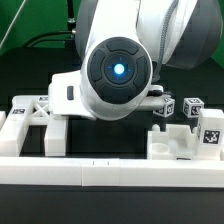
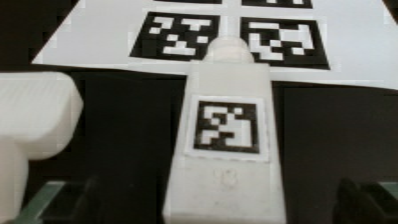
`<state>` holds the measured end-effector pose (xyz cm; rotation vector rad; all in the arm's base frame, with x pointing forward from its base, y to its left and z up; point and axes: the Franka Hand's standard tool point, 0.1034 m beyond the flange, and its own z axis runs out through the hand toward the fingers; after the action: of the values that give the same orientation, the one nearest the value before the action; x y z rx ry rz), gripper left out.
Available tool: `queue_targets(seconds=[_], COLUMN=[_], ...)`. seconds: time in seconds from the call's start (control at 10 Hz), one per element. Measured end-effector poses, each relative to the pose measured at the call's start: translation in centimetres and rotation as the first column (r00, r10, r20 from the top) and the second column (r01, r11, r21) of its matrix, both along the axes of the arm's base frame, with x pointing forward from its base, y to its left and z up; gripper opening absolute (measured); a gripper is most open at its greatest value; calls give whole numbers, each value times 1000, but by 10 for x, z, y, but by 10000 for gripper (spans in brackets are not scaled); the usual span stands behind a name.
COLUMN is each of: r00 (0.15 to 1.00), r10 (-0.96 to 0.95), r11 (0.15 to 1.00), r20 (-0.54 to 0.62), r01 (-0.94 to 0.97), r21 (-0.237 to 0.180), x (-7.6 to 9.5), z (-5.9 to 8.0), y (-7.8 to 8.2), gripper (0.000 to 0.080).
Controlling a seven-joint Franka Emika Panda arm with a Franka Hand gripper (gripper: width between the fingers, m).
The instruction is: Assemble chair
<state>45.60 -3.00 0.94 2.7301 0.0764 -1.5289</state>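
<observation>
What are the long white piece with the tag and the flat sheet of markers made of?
Long white piece: probably matte plastic, moulded or printed; thick body, rounded edges, no glare. Its tag: likely a printed sticker, lying flat. Marker board: thin matte card or plastic, unclear which.

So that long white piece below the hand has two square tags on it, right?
Not quite: the long white piece below the hand bears one square tag, not two, as the wrist view shows. The other tags lie on the marker board beyond it.
</observation>
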Motion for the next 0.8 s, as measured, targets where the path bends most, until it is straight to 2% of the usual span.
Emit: queue_targets(seconds=[0.1, 0.2, 0.3, 0.4, 0.6, 0.8], r00=[1000, 1000, 1000, 1000, 1000, 1000], r10=[0, 1, 1, 1, 2, 2], r11=[1000, 1000, 1000, 1000, 1000, 1000], r20=[0, 2, 2, 2, 9, 18], r01=[0, -1, -1, -1, -2, -1], r21=[0, 0, 1, 0, -4, -8], x=[0, 2, 2, 2, 6, 14], z=[1, 1, 1, 1, 2, 11], y=[0, 0, 1, 2, 5, 10], gripper=[629, 469, 469, 293, 284, 284])
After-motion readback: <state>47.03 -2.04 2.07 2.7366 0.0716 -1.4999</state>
